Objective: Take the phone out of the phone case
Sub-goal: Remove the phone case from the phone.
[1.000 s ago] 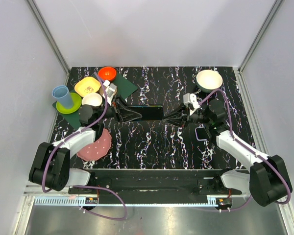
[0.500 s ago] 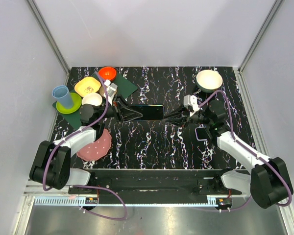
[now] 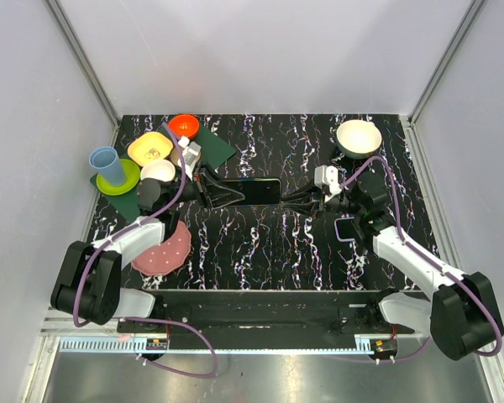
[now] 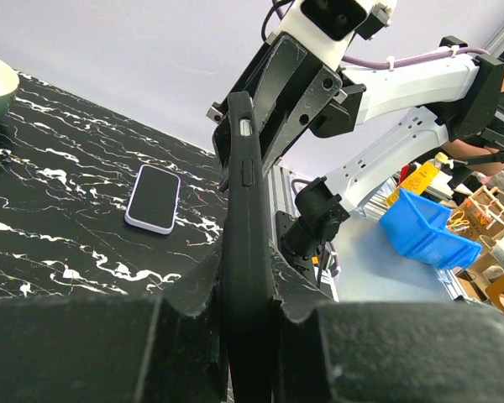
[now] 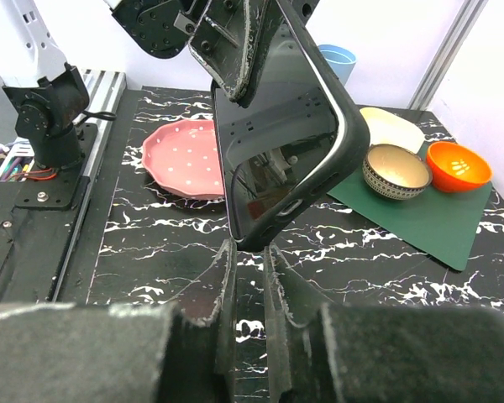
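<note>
We pinch the phone case's (image 4: 244,185) opposite ends with left gripper (image 4: 248,290) and right gripper (image 5: 245,270), bracing to peel the phone (image 5: 275,143) free.

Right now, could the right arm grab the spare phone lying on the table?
Probably not yet: the right gripper is shut on the cased phone, shared with the left gripper. The spare phone lies uncovered nearby.
</note>
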Available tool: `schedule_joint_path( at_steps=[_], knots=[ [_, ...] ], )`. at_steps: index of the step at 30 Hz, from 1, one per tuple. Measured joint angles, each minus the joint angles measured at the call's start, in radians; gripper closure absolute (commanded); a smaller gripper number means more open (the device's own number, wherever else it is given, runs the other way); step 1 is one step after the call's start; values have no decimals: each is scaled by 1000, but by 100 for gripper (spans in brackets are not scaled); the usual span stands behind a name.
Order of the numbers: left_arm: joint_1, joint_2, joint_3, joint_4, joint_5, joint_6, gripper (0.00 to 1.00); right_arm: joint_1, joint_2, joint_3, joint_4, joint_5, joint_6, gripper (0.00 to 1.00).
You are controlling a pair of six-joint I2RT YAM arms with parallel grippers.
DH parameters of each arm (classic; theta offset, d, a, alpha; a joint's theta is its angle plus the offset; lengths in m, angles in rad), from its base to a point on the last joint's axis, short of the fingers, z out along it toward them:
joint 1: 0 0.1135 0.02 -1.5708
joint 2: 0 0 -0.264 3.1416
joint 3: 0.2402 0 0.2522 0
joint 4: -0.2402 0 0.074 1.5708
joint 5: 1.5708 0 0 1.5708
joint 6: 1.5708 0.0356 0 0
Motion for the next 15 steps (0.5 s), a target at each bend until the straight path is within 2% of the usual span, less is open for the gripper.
schedule_joint_path(
  at_steps=[15],
  knots=[
    [0, 24, 0, -1, -16, 0, 100, 2, -6, -10, -19, 49, -56, 100]
  ],
)
